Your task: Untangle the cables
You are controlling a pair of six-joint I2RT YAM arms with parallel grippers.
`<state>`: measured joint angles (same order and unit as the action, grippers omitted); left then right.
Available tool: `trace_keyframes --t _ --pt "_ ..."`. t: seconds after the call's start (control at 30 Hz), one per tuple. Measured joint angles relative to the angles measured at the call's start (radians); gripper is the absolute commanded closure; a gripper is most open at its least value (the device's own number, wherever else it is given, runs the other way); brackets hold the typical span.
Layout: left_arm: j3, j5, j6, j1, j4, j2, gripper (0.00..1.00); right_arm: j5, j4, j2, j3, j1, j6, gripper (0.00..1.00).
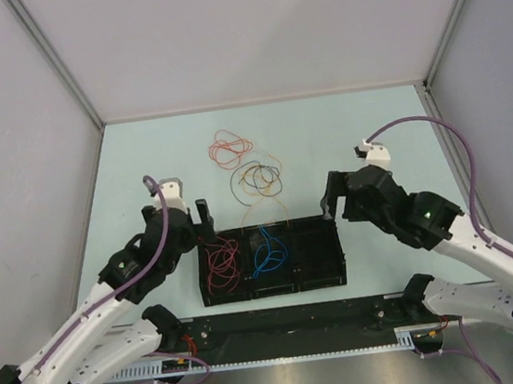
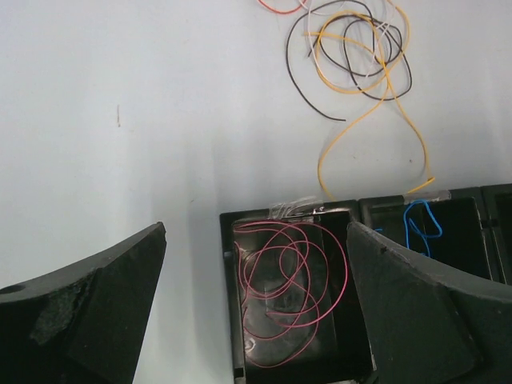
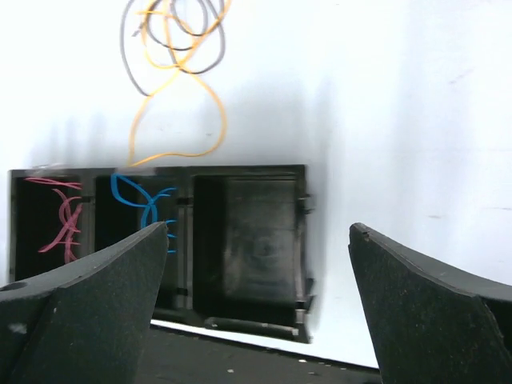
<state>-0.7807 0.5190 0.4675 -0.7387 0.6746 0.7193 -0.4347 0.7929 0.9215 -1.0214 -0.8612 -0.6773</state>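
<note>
Both arms reach forward and inward, jaws spread wide.
The left arm (image 1: 102,309) rises from its base at the near left and angles toward the centre, the left gripper (image 1: 201,216) pointing forward and slantwise down with its jaws far apart. The right arm (image 1: 488,248) mirrors it from the near right, the right gripper (image 1: 333,203) tilted down, its dark fingers (image 3: 88,312) likewise set wide.
</note>
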Motion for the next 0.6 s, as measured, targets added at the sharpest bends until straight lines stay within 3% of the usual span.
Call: trace_keyframes --t 0.27,0.37,0.6 --pt "-0.142 -0.040 0.058 0.000 -0.037 0.337 0.06 0.172 -0.016 -0.009 0.042 0.231 0.119 0.00" --pt "-0.211 -0.062 0.071 0.000 -0.069 0.444 0.08 0.235 -0.031 -0.002 0.071 0.259 0.142 0.00" --pt "-0.410 -0.095 0.082 0.000 -0.149 0.710 0.26 0.355 -0.066 0.063 0.092 0.293 0.182 0.00"
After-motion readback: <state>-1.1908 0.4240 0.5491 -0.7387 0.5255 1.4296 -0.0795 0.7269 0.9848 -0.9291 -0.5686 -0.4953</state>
